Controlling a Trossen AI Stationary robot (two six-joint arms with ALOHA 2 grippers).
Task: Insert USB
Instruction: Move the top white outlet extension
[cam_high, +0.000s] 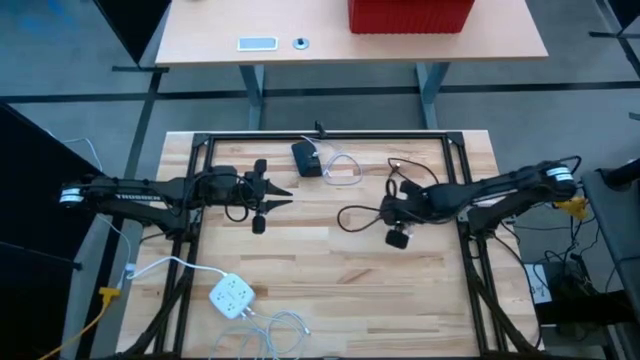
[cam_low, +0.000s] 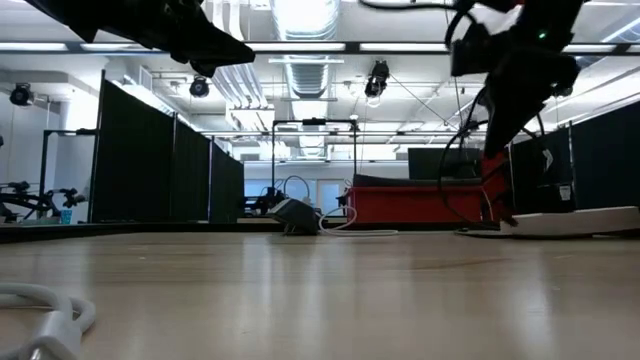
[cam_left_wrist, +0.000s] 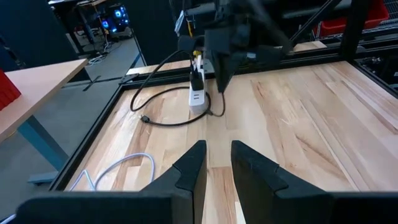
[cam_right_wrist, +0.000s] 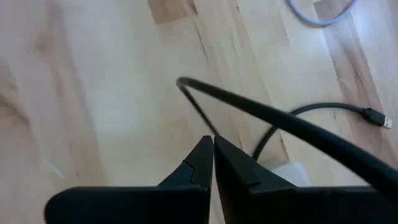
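Note:
A black USB cable (cam_right_wrist: 298, 127) curls over the wooden table, and its free plug (cam_right_wrist: 372, 116) lies flat on the boards. My right gripper (cam_right_wrist: 212, 144) is right of centre, shut on this cable. Beside it is a white block (cam_left_wrist: 198, 96) that the cable runs to. My left gripper (cam_left_wrist: 216, 163) hovers open at the table's left, its fingers pointing toward the right arm with nothing between them. In the high view the cable's loop (cam_high: 348, 212) lies just left of my right gripper (cam_high: 388, 212). My right gripper pinches the black cable (cam_right_wrist: 205, 126) between its two shut fingertips, at a stretch some way from the plug. The fingers slant down at the table and lie across the cable. Past them the cable rises into a bend (cam_right_wrist: 181, 81), and its plug end rests on the table.
A black charger (cam_high: 307, 158) with a white cord (cam_high: 342, 170) lies at the far middle. A white power strip (cam_high: 232, 296) with white cords sits near the front left. A black metal frame (cam_high: 330, 135) borders the table top. Bare boards lie between the arms.

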